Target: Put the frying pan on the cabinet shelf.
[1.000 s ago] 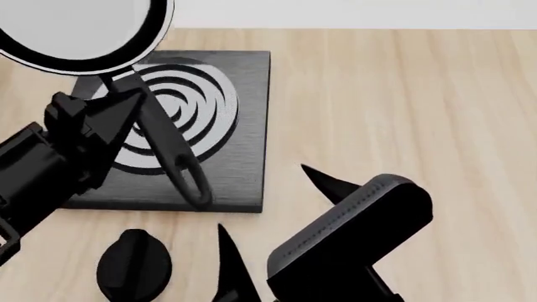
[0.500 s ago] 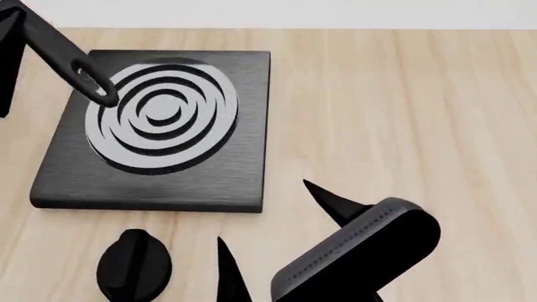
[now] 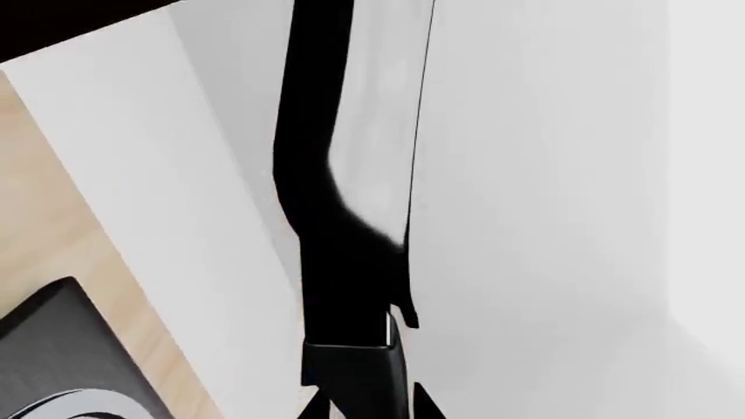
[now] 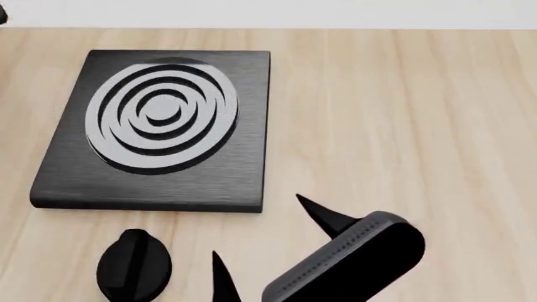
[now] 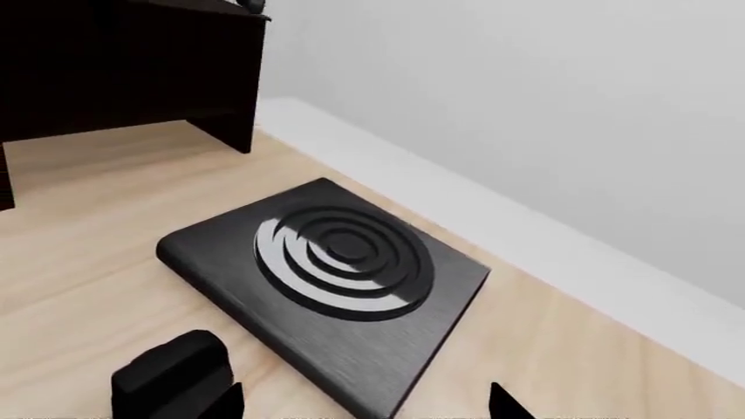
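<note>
The frying pan (image 3: 317,113) shows only in the left wrist view. It is edge-on in the air against the white wall, with a black side and a pale glossy base. Its short black handle (image 3: 349,297) runs down into my left gripper (image 3: 366,406), which is shut on it. The pan and the left gripper are outside the head view. My right gripper (image 4: 256,226) (image 5: 366,403) is open with nothing between its fingers, and hovers over the bare wood in front of and to the right of the square black plate (image 4: 160,126). The dark cabinet (image 5: 117,70) stands on the counter to the far left.
The square black plate with concentric rings (image 5: 331,262) lies on the pale wood counter (image 4: 403,113). A black knob (image 4: 134,264) (image 5: 169,371) sits in front of it. A white wall and skirting (image 5: 524,218) run along the back of the counter.
The left arm has carried the frying pan up and to the left, out of the head view. The right gripper has drifted slightly toward the bottom of that view.
</note>
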You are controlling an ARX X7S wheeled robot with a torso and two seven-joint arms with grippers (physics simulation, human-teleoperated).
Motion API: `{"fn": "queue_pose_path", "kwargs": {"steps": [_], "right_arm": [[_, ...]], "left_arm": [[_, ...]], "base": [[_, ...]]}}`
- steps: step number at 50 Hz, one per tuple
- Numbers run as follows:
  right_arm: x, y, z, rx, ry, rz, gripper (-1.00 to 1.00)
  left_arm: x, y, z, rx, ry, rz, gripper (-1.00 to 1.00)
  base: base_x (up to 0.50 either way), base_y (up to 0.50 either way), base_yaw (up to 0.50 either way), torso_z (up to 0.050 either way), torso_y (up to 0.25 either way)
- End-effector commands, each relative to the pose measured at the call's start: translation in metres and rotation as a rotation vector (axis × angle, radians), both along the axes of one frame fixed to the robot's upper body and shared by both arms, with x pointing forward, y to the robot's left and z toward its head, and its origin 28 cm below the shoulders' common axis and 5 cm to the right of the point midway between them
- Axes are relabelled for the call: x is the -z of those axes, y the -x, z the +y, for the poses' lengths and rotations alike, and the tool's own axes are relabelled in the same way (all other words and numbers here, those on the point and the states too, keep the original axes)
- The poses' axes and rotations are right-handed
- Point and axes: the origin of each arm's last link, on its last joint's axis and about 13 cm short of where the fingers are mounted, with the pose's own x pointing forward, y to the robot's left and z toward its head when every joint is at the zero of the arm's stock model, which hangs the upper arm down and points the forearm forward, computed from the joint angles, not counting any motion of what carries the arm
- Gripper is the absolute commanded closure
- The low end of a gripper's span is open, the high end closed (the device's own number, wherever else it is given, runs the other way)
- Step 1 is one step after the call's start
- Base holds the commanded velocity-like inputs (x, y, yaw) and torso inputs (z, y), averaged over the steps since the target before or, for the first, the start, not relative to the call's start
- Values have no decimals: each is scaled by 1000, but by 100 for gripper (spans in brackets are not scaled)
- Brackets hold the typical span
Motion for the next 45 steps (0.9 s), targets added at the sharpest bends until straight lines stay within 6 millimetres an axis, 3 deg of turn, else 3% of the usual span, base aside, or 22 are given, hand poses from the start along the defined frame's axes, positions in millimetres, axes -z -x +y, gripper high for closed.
{"fn": "queue_pose_path", "kwargs": {"steps": [1, 9, 15, 45], "right_arm": [[-1, -1, 3, -3, 9, 4, -100], [1, -1, 8, -11, 13, 11, -100], [5, 1, 8, -15, 13, 19, -100], [10, 0, 9, -15, 14, 32, -100]], "left_arm": [[-43, 13, 31, -59, 202, -147, 100], [-50, 40, 18, -107, 311, -164, 100], [-39, 50, 17, -114, 341, -145, 100], [8, 36, 34, -171, 382, 13, 100]], "base": [[0, 0, 0, 0, 0], [0, 2, -2, 1, 0], [0, 2, -1, 0, 0], [0, 1, -3, 0, -1]]}}
